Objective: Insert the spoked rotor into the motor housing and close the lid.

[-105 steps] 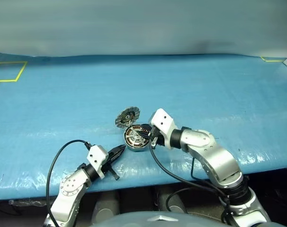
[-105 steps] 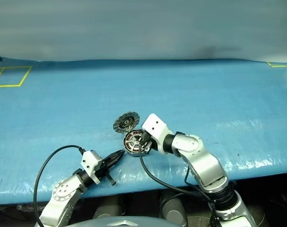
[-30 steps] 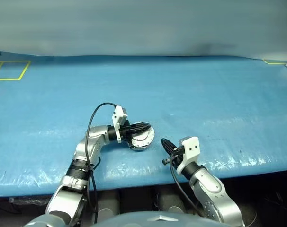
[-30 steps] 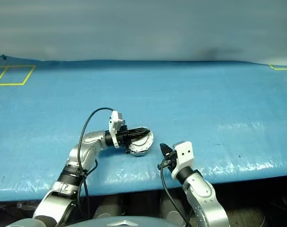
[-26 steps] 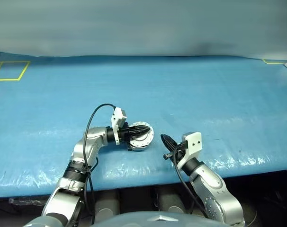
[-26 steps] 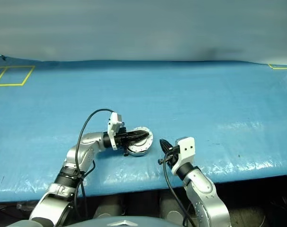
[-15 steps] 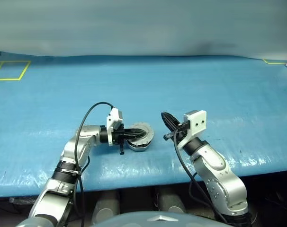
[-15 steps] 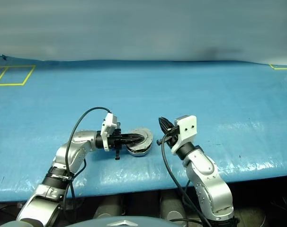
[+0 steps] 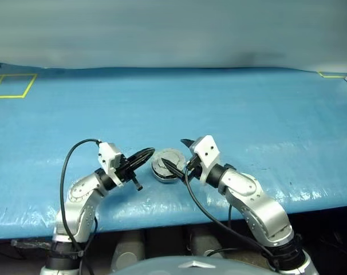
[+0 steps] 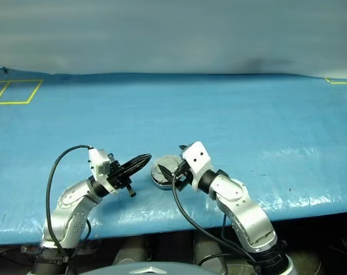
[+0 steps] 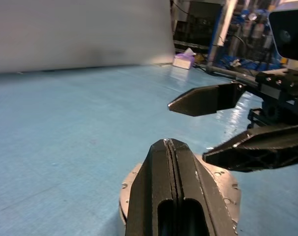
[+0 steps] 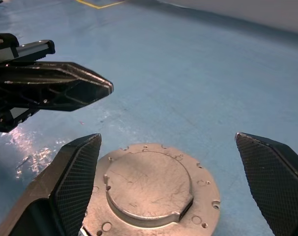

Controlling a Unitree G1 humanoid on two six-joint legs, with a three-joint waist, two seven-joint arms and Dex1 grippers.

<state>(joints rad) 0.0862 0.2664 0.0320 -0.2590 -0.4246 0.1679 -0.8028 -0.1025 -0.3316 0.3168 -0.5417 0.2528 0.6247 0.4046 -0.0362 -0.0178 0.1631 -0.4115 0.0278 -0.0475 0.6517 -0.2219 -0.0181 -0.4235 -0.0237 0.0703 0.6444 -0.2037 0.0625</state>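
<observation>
The motor housing (image 9: 163, 175) sits near the table's front edge with the lid (image 12: 149, 189) lying flat on top of it, plain grey face up. The spoked rotor is hidden. My left gripper (image 9: 149, 152) is shut on nothing, its tips just left of the lid and apart from it; in the left wrist view the shut fingers (image 11: 169, 162) point over the lid (image 11: 227, 189). My right gripper (image 9: 173, 152) is open, its two fingers (image 12: 75, 169) spread on either side of the lid. Nothing is held between them.
The blue table cover (image 9: 231, 103) stretches wide behind and to both sides. A yellow taped square (image 9: 10, 86) marks the far left and a yellow corner (image 9: 328, 73) the far right. The front table edge (image 9: 162, 220) runs just below the housing.
The left gripper, which lay across the lid, has drawn back to the left. The right arm has swung in from the right and opened its fingers over the lid.
</observation>
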